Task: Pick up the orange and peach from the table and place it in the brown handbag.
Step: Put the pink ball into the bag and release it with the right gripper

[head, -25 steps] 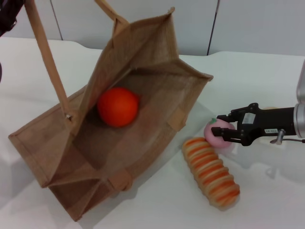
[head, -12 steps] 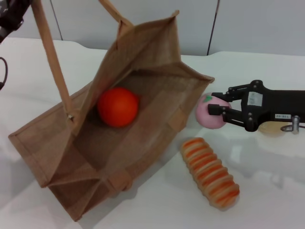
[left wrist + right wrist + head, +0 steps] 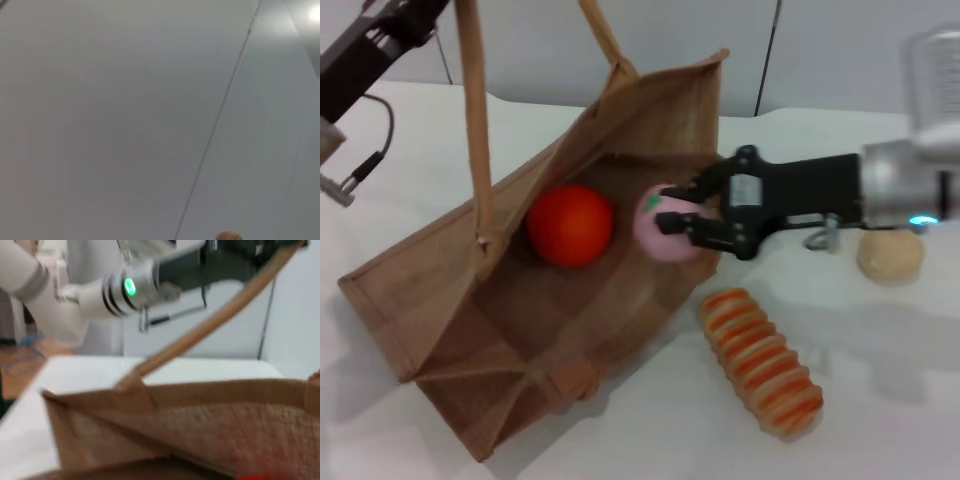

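The brown handbag lies open on the table, its mouth facing me. The orange rests inside it. My right gripper is shut on the pink peach and holds it just inside the bag's open right side, beside the orange. My left gripper is out of view at the top left; its arm holds one long strap up. In the right wrist view the bag's rim and a strap fill the picture, with the left arm behind.
A long orange-and-cream striped ridged piece lies on the white table right of the bag. A plain beige ball sits at the far right under my right arm. A grey wall stands behind the table.
My right gripper has carried the peach left from the table beside the striped piece into the bag's opening. The left arm has shifted the strap to the right, tilting the bag.
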`<state>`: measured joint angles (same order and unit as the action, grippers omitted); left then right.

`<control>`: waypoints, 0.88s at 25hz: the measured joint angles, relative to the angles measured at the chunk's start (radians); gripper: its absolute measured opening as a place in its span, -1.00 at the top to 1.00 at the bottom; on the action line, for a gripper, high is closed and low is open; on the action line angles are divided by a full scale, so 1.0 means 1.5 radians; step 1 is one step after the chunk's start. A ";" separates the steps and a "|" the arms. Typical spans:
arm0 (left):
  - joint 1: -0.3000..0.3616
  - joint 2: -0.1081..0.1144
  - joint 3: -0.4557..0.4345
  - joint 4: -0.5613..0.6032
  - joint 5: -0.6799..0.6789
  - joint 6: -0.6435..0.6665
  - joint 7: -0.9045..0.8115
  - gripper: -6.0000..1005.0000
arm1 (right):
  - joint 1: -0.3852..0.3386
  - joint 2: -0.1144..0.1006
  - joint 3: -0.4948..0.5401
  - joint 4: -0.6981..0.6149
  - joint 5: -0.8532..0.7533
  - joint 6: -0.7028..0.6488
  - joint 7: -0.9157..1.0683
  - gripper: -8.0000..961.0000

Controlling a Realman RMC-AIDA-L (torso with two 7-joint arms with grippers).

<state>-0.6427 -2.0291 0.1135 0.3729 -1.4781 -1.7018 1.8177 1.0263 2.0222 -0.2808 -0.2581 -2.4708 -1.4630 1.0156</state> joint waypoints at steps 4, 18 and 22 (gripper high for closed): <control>-0.016 0.000 0.000 0.000 0.011 -0.002 -0.003 0.75 | 0.047 0.001 -0.028 0.069 -0.002 0.135 -0.001 0.50; -0.026 0.000 0.000 -0.007 0.012 -0.006 -0.007 0.75 | 0.086 0.007 0.057 0.229 0.004 0.387 -0.254 0.42; -0.022 0.000 -0.004 -0.007 0.011 -0.006 -0.003 0.75 | 0.063 0.006 0.115 0.243 0.004 0.383 -0.336 0.23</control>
<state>-0.6762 -2.0295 0.1082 0.3617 -1.4609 -1.7103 1.8126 1.1209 2.0305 -0.1082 0.1068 -2.4641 -0.8878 0.5111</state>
